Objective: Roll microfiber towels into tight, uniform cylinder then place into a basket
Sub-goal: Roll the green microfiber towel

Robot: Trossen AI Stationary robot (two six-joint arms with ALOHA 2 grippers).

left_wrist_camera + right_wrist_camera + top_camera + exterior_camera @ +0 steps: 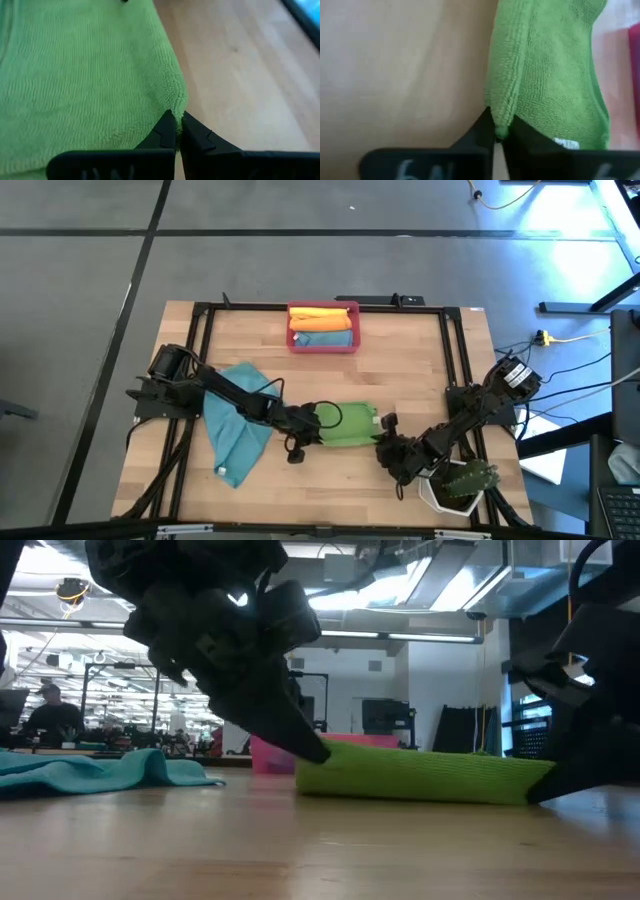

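Folded green microfiber towel (348,426) at table centre-front. Left gripper (306,423) clamps its 9 o'clock edge, right gripper (385,438) pinches its 3 o'clock edge. Teal cloth (234,423) beside at 9 o'clock. Red-pink plastic basket (323,343) at 12 o'clock holds 3 rolls.

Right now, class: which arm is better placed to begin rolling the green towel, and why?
Neither clearly. The left gripper pinches one end of the green towel, the right gripper the other. Both look shut on its edge, so rolling probably needs both together.
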